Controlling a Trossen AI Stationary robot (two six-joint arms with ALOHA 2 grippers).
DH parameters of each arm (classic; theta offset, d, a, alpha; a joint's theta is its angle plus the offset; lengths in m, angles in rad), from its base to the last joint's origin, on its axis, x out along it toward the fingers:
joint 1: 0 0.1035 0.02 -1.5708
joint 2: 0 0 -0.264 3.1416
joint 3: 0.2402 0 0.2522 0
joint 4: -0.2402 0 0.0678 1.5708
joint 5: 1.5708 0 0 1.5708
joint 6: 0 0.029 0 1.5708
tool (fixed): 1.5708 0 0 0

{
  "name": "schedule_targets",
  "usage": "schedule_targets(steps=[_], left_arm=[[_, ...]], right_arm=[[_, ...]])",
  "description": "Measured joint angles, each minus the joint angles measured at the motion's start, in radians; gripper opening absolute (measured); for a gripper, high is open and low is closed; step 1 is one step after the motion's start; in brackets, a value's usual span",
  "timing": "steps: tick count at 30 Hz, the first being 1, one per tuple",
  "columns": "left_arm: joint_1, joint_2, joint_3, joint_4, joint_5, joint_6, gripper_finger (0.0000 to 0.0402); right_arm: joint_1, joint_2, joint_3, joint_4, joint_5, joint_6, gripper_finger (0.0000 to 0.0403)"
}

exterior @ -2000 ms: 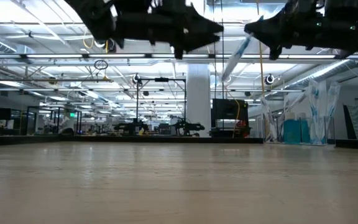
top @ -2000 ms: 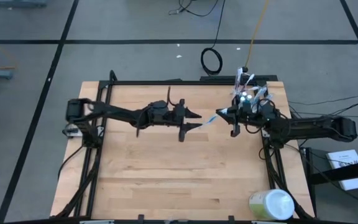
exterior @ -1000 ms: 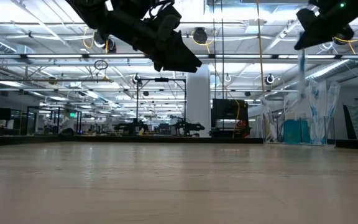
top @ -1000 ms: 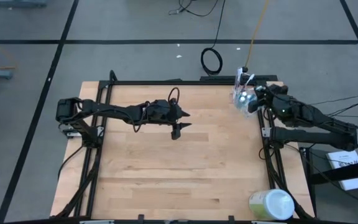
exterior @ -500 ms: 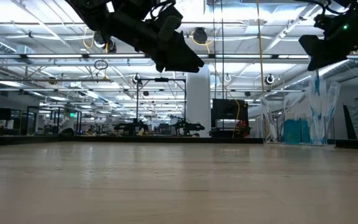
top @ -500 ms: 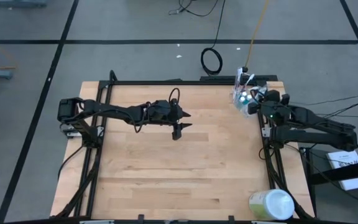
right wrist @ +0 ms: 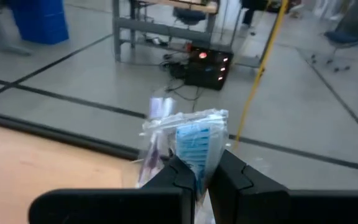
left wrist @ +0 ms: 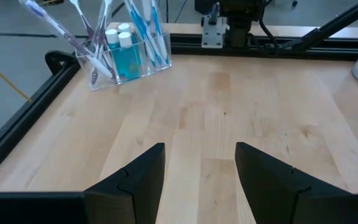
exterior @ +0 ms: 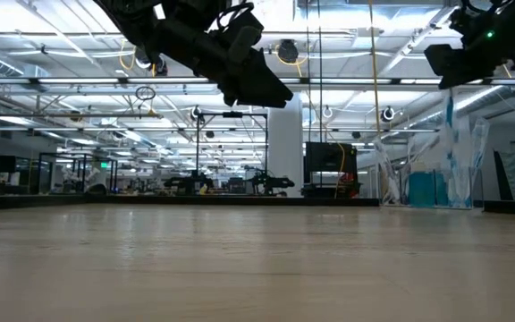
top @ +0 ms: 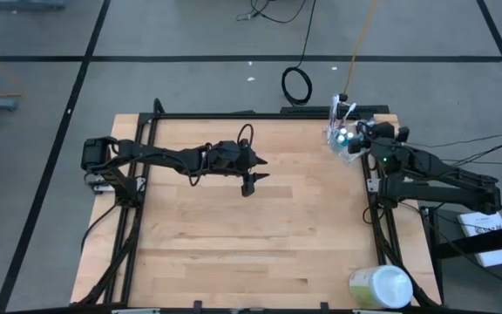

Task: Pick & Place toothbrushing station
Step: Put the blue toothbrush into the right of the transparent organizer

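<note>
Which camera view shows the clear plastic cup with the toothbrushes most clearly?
The left wrist view: the clear plastic cup stands whole at the table's corner, toothbrushes and white-capped teal tubes upright inside. The high view shows it small, beside the right pincer. The right wrist view shows bristles up close, not the whole cup. The low view does not show it clearly.

Your tabletop (left wrist: 229, 93): pale wood planks, smooth matt finish, edged by a black metal frame (left wrist: 17, 124). Your cup (left wrist: 143, 59): clear glossy plastic. Your left end effector (left wrist: 199, 180): matt black plastic fingers (left wrist: 135, 180).

My two arms are matte black, jointed and cable-draped; the right arm (top: 434, 174) carries a small green light.
</note>
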Motion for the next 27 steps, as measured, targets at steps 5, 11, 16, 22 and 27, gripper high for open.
schedule_targets(steps=[5,11,16,22,27], left_arm=[[0.000,0.000,0.000,0.000,0.000,0.001,0.0200],[0.000,0.000,0.000,0.001,0.000,0.002,0.0200],[0.000,0.000,0.000,0.001,0.000,0.002,0.0200],[0.000,0.000,0.000,0.001,0.000,0.001,0.0200],[0.000,0.000,0.000,0.001,0.000,0.001,0.0200]], right_arm=[[-0.010,0.005,0.000,-0.075,0.000,0.077,0.0014],[-0.013,0.030,0.000,-0.234,-0.019,0.248,0.0015],[-0.013,0.046,-0.028,-0.229,-0.064,0.300,0.0015],[-0.013,0.047,-0.099,-0.213,-0.079,0.357,0.0015],[-0.013,0.047,-0.164,-0.180,-0.083,0.407,0.0015]])
